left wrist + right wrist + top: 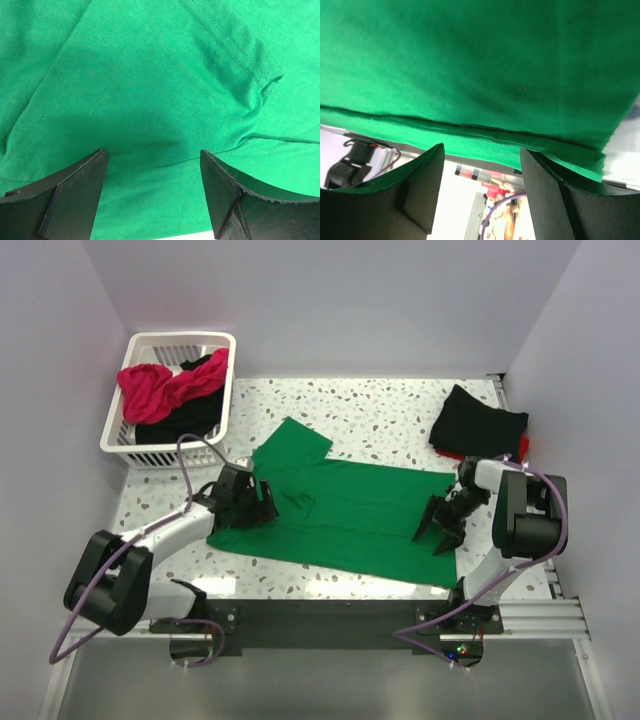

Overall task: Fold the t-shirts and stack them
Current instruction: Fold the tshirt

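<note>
— Whereabouts of the green t-shirt point(350, 510)?
— Spread flat over the middle of the worktop point(380, 405), reaching almost to the near edge, with one sleeve pointing toward the far edge.
— And the left gripper point(265, 506)?
— Low over the shirt's left side, just beside the sleeve seam. Released, with fingers point(75, 195) wide apart and only flat cloth beneath them.
— The right gripper point(437, 532)?
— At the shirt's right end, toward the near right corner. Likewise spread, nothing pinched between the fingers point(420, 190), with the hem lying across just past the tips.
— Other shirts?
— A magenta-pink t-shirt point(150, 388) and a black t-shirt point(190, 415), heaped in the white basket point(180, 337) at the far left corner. A folded black t-shirt point(478, 425) at the far right corner, on top of a red t-shirt point(522, 448) showing only at its edge.
</note>
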{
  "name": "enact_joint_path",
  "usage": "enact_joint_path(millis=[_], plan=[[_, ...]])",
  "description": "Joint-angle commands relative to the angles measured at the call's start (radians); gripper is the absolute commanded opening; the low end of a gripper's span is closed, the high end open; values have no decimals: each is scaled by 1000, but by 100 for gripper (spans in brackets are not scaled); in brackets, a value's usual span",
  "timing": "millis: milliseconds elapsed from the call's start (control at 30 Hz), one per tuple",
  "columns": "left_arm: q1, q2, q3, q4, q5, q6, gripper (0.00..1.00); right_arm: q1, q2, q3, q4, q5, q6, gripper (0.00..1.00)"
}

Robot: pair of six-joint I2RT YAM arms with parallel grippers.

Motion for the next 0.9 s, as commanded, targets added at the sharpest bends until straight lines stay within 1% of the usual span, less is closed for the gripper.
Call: enact_joint_path(millis=[0,67,200,300,467,567,600,633,667,700,767,867], plan=[[-2,-58,-99,-173,51,-114,80,4,-27,-30,-4,118,-13,66],[-2,-116,-111,-211,48,-129,80,4,-35,-30,-12,133,-7,67],[-13,-182,-139,-264,59,-146,80,4,-36,-35,-31,131,-8,67],[-36,-216,-125,-297,62,-163,81,4,-45,-36,-35,121,-11,68],[-39,-294,-85,-368,60,-168,81,4,-91,-21,-63,83,-34,68],[-39,-324,-23,-394,51,-152,81,2,-140,68,-109,91,-38,68],[-39,-325,20,-397,48,-146,81,4,-156,94,-129,95,-33,69],[-39,-322,43,-394,39,-133,81,2,-167,125,-139,132,-28,70],[-39,-316,68,-390,33,-125,81,2,-179,190,-152,161,-27,70],[-39,-308,120,-382,25,-114,81,1,-182,224,-165,201,-24,70],[-39,-272,172,-374,-9,-76,81,-10,-188,307,-153,278,-13,71],[-39,-207,299,-365,-52,-30,81,-27,-177,381,-97,318,8,70]])
